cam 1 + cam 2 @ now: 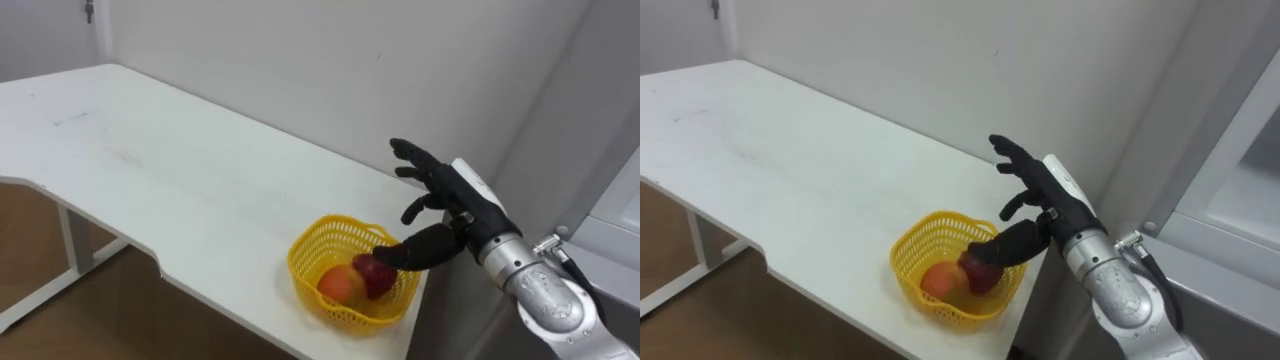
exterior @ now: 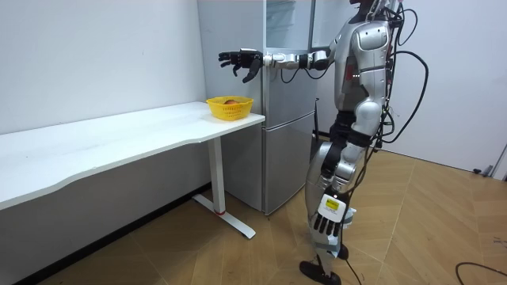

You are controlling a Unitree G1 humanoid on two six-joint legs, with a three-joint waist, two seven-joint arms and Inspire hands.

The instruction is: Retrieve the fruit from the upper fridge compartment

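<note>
The right arm reaches out level from the shoulder, and the right hand (image 1: 445, 195) hangs above the yellow basket (image 1: 312, 248), its fingers spread and partly bent, its thumb pointing down, holding nothing. The basket stands at the table (image 1: 150, 150) end nearest the fridge (image 2: 285, 142). In the basket lie a red apple (image 1: 375, 278) and an orange fruit (image 1: 340, 285), touching each other. The left hand (image 2: 327, 218) hangs by the thigh, fingers relaxed.
</note>
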